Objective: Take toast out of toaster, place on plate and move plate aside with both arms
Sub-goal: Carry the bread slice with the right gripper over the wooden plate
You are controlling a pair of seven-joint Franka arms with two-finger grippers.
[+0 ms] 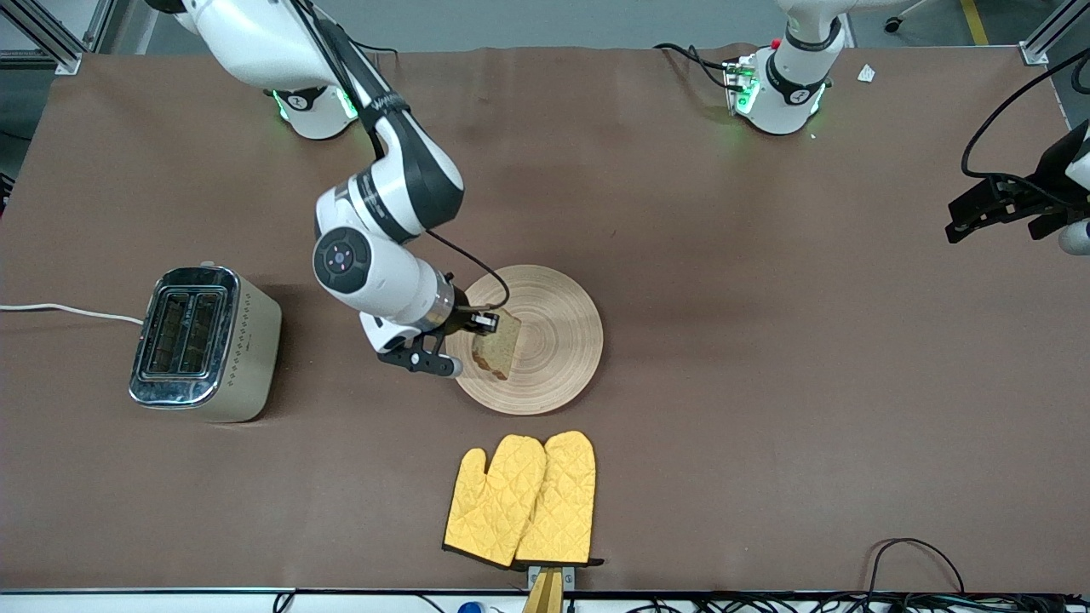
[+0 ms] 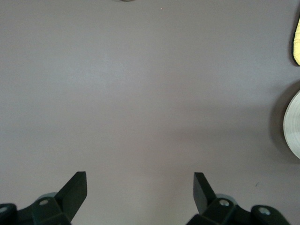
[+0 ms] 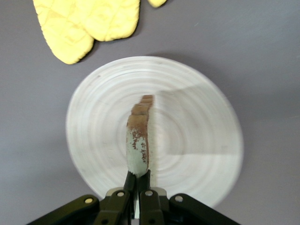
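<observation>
The toast (image 1: 498, 345), a speckled brown slice with a dark crust, stands on edge over the round pale wooden plate (image 1: 553, 362), on the side toward the toaster. My right gripper (image 1: 481, 328) is shut on one edge of it. In the right wrist view the toast (image 3: 139, 136) rises thin and upright from the right gripper (image 3: 139, 174) with the plate (image 3: 197, 140) spread below. Whether the slice touches the plate I cannot tell. My left gripper (image 1: 958, 223) waits open over the left arm's end of the table. In its own view the left gripper (image 2: 139, 180) holds nothing, over bare mat.
A steel toaster (image 1: 204, 340) stands toward the right arm's end, its cord running off the edge. Two yellow quilted oven mitts (image 1: 524, 498) lie nearer the front camera than the plate. The left wrist view catches the plate's rim (image 2: 293, 124) and a mitt's edge (image 2: 296, 44).
</observation>
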